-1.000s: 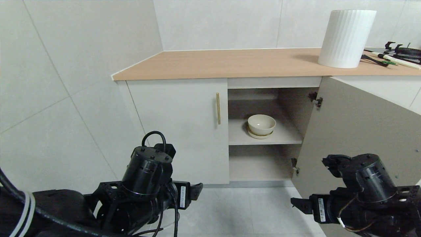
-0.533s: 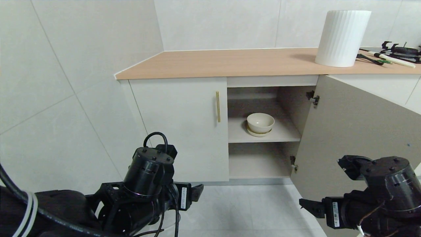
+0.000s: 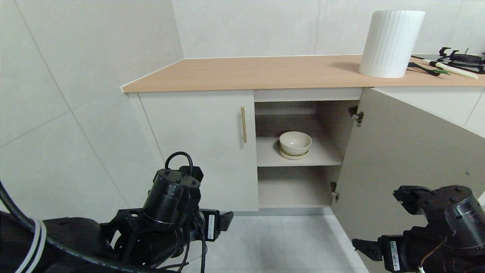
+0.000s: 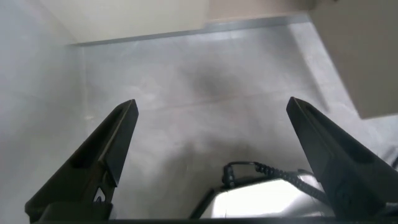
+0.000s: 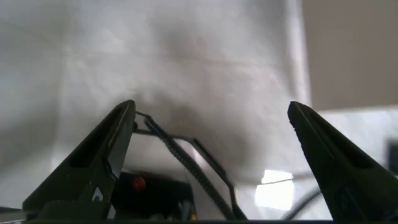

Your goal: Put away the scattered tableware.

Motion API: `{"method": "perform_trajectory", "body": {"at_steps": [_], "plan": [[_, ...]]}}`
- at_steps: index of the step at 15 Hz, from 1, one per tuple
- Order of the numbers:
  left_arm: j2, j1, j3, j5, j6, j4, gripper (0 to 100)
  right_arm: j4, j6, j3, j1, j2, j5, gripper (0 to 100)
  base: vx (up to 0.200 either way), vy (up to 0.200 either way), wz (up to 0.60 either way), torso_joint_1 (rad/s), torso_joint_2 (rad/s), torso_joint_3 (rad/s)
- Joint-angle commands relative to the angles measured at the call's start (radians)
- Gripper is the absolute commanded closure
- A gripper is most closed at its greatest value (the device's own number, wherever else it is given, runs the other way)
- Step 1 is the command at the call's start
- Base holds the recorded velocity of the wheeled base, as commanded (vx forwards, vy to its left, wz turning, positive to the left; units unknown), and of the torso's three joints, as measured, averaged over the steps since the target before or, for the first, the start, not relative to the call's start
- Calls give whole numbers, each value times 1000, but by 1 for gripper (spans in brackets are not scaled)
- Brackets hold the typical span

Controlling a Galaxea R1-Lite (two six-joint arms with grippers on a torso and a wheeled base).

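A cream bowl [image 3: 295,142] sits on a small plate [image 3: 291,155] on the middle shelf of the open cabinet [image 3: 299,156]. My left arm hangs low at the lower left, well below and left of the shelf. Its gripper [image 4: 211,124] points down at the tiled floor, fingers [image 4: 109,146] spread wide with nothing between them. My right arm sits low at the lower right, in front of the open cabinet door [image 3: 409,159]. The right gripper [image 5: 208,124] also faces the floor, open and empty.
The wooden countertop [image 3: 250,72] carries a tall white ribbed container [image 3: 391,43] and some utensils [image 3: 443,68] beside a stove grate [image 3: 464,58] at the far right. The left cabinet door [image 3: 201,148] is closed, with a gold handle [image 3: 243,124]. Grey floor tiles [image 3: 288,242] lie below.
The whole head view has shifted, so the camera moved. In the picture the right arm has sunk lower and farther right. The bowl and plate stay on the shelf.
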Motion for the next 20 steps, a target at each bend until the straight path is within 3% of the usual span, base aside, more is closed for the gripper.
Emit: {"method": "perform_trajectory", "body": {"at_steps": [1,5,10,12,15,18,20], "plan": [[1,1,0,0,0,0,0,33,-1,-18,2,-27,0,0,0,-200,0,2,2,2],[-2,1,0,0,0,0,0,192,3,-21,0,-125,1,0,0,-200,0,4,1,5],[-5,1,2,0,0,0,0,349,2,15,-129,-306,4,0,0,-120,0,2,1,3],[-5,1,2,0,0,0,0,401,-4,11,-230,-358,0,0,0,0,0,0,0,0],[-9,1,2,0,0,-2,0,389,-144,-8,-503,-392,17,0,0,0,0,0,0,0],[-11,1,2,0,0,-2,0,329,-153,-51,-616,-363,46,0,0,0,0,0,0,0],[-11,1,2,0,0,-2,0,232,-153,-62,-639,-292,70,0,0,0,0,0,0,0]]}}
